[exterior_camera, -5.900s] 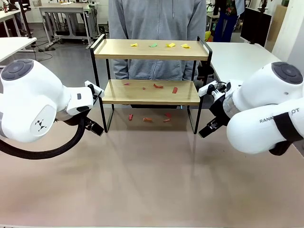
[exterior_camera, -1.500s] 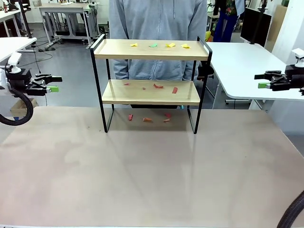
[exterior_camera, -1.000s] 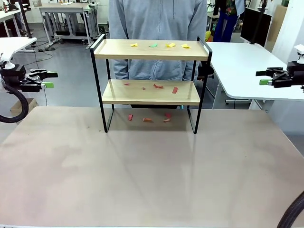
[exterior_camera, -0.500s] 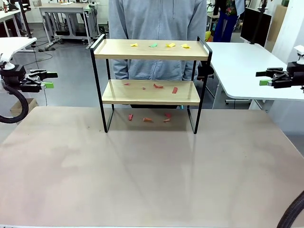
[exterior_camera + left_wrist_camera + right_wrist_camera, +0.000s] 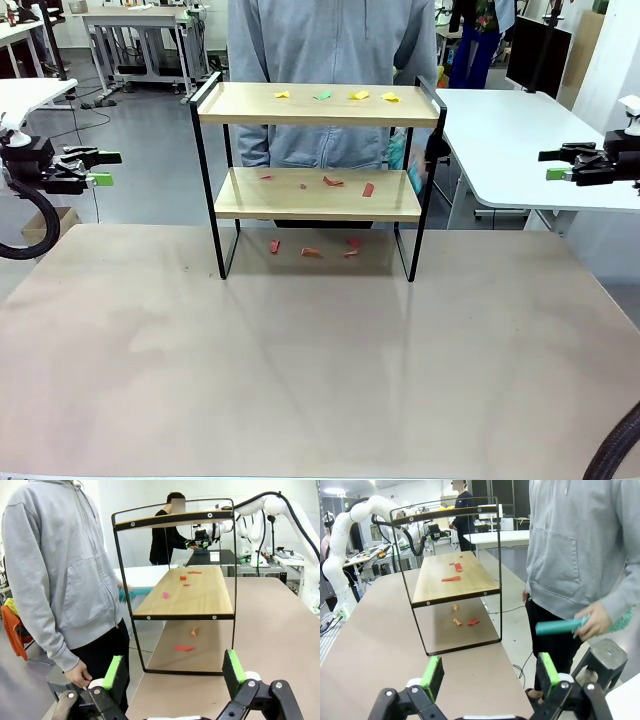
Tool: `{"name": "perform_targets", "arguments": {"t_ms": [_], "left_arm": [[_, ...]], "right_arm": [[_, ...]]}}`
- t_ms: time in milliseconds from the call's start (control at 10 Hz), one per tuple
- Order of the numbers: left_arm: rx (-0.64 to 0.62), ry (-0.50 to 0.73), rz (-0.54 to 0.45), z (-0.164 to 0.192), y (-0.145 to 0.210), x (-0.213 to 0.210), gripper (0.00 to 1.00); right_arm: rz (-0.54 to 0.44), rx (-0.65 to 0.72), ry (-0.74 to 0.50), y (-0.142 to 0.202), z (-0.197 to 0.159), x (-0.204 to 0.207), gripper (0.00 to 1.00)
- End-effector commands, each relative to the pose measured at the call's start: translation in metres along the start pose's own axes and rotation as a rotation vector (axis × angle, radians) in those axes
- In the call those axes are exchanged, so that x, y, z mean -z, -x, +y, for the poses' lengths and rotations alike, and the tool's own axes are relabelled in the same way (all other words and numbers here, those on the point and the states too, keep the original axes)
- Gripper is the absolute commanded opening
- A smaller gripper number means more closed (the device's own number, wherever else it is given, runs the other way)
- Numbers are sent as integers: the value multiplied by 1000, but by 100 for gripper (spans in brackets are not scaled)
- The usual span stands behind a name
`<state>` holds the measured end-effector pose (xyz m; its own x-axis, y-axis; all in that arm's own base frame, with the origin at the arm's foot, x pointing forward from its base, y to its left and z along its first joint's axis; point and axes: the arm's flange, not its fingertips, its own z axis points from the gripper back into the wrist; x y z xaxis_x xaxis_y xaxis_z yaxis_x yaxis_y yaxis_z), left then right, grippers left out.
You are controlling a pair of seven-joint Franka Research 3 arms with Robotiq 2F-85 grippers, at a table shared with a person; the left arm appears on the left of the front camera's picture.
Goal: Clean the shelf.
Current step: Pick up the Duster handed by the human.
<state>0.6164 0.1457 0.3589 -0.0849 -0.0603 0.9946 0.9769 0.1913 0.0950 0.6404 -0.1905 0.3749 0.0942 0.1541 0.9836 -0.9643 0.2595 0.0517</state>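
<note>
1. I count one shelf with two wooden boards.
2. Top board: three yellow scraps and one green scrap.
3. Lower board: four red scraps, one of them tiny.
4. On the table under the shelf: four more red bits, as best I can tell.
5. One person close by, holding one teal-handled duster.
6. Two grippers on my side: left gripper, right gripper.
</note>
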Motion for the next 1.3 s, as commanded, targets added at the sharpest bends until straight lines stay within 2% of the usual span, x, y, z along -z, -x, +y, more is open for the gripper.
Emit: {"name": "perform_targets", "arguments": {"t_ms": [0,1200], "left_arm": [[3,3,2,0,-2,0,100],[3,3,2,0,-2,0,100]], "right_arm": [[0,-3,0,-2,0,0,100],[0,-3,0,-2,0,0,100]]}}
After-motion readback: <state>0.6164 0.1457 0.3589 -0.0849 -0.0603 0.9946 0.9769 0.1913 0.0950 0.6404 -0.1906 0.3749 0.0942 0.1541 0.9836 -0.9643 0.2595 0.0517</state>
